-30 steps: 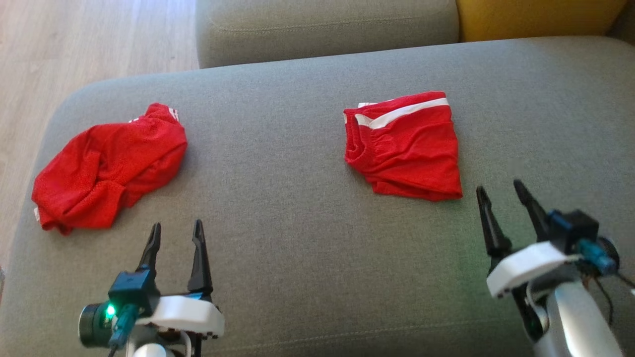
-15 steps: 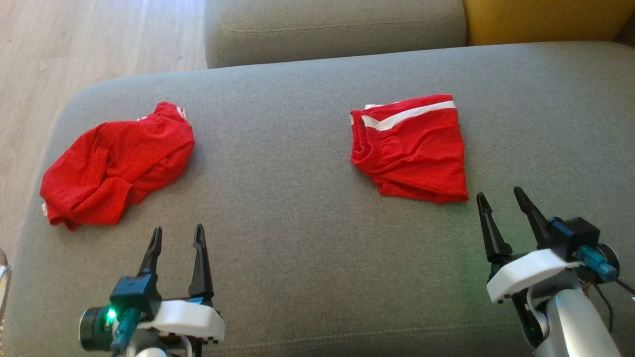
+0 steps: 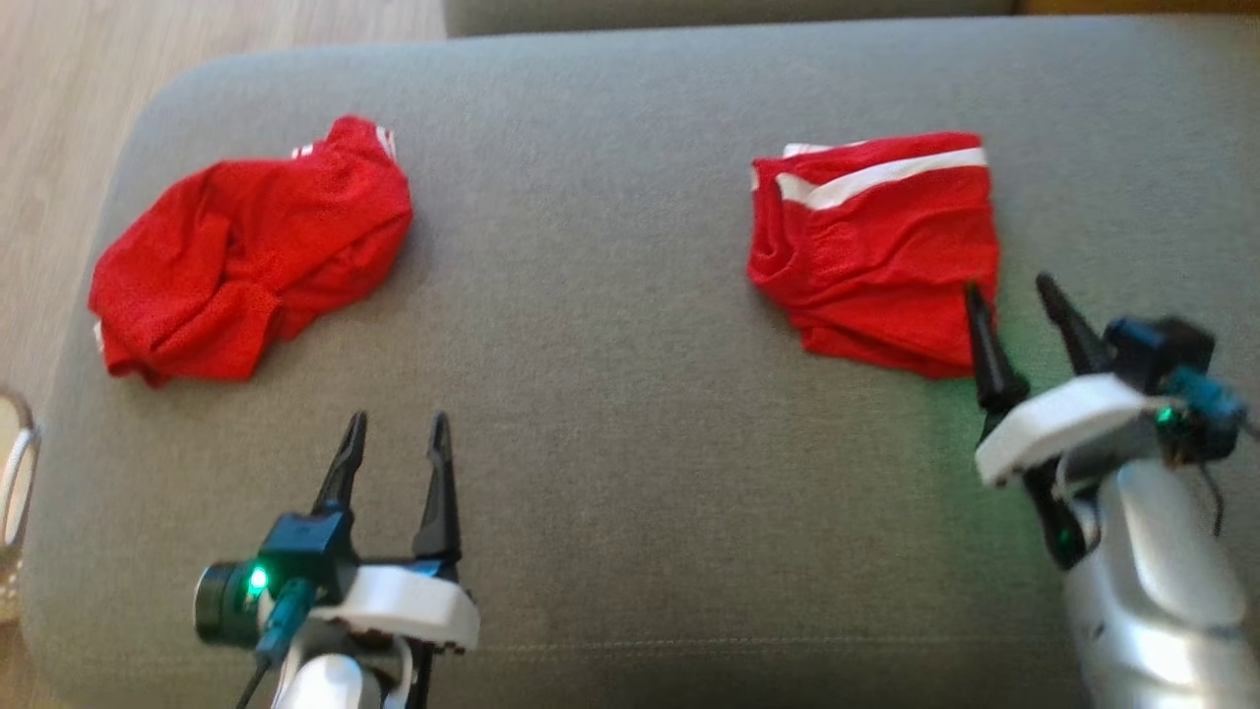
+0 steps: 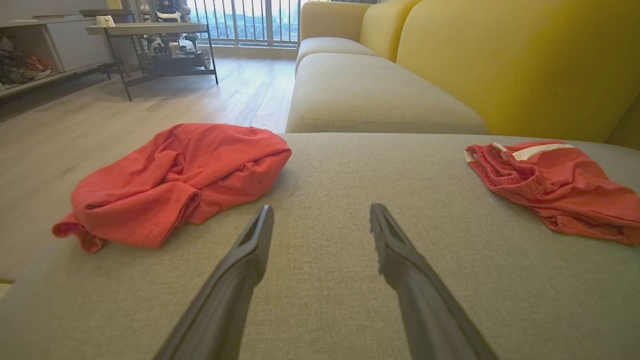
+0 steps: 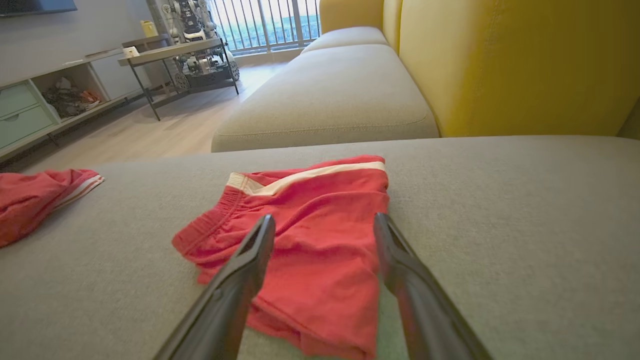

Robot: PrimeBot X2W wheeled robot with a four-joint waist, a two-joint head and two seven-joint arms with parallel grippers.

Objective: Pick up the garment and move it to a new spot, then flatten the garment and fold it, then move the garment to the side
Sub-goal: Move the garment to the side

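Head view: we see the right tool (image 3: pixel 1008 284) released, tips at the near edge of the folded red white-striped shorts (image 3: pixel 876 246) toward the grey fabric cushion's (image 3: pixel 610 295) right edge. The left tool (image 3: pixel 399 416) is released, and the crumpled red garment (image 3: pixel 251 251) lies by the left edge.

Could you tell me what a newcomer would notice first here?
On the grey fabric sofa cushion, a crumpled red garment lies at the left and folded red shorts with a white stripe at the right. The open right gripper points at the shorts' near edge.

Left pincer (image 3: pixel 400 418), right pincer (image 3: pixel 1008 284): black tapered fingers (image 3: pixel 438 492), white mounts (image 3: pixel 413 615), silver forearms (image 3: pixel 1152 591), teal cables (image 3: pixel 281 625).
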